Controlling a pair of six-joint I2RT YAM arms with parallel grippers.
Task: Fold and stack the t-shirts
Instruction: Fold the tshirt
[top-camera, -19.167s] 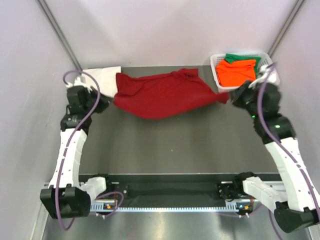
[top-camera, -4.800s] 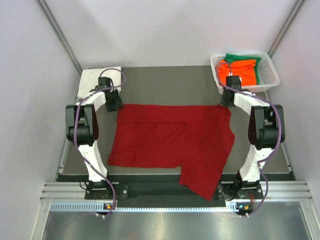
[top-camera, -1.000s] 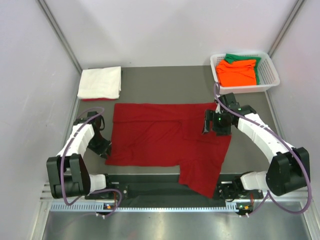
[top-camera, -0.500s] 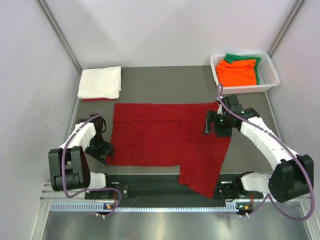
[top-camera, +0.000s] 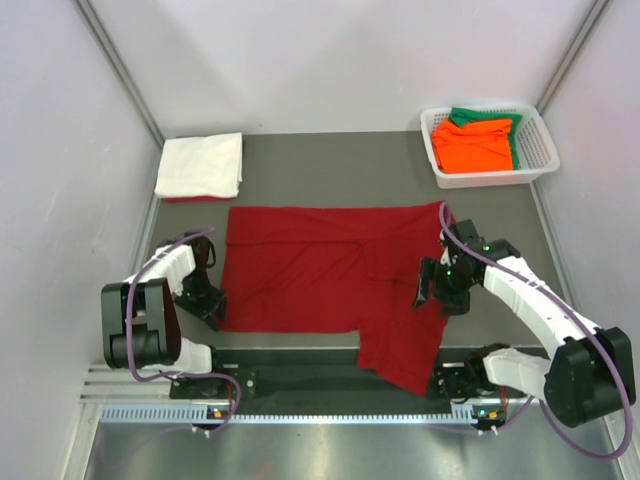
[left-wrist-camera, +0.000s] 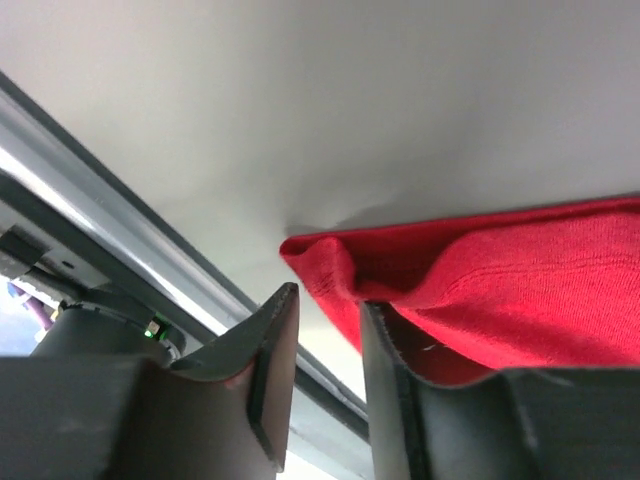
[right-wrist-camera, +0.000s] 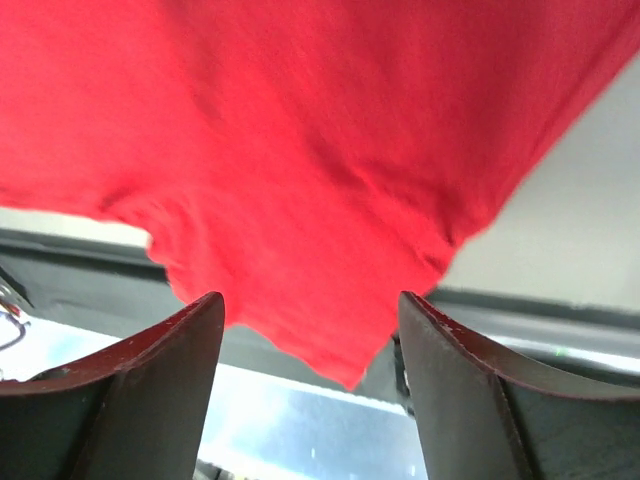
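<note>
A dark red t-shirt (top-camera: 320, 275) lies spread flat on the table, one corner hanging over the front edge. My left gripper (top-camera: 208, 300) sits low at its near left corner. In the left wrist view the left gripper (left-wrist-camera: 328, 300) has its jaws narrowly apart. The red corner (left-wrist-camera: 330, 265) lies at their mouth, against the right finger (left-wrist-camera: 385, 380). My right gripper (top-camera: 432, 288) hovers over the shirt's right part. The right wrist view shows this gripper (right-wrist-camera: 310, 298) wide open above red cloth (right-wrist-camera: 300, 150), gripping nothing. A folded white t-shirt (top-camera: 200, 165) lies at the back left.
A white lattice basket (top-camera: 437, 170) at the back right holds an orange t-shirt (top-camera: 473, 145) and a green one (top-camera: 480, 115). A metal rail (top-camera: 330, 410) runs along the table's front edge. Grey walls close in on both sides.
The left gripper slid toward the shirt's near left corner, its jaws widening and then narrowing. The right gripper moved toward the front edge along the shirt's right part.
</note>
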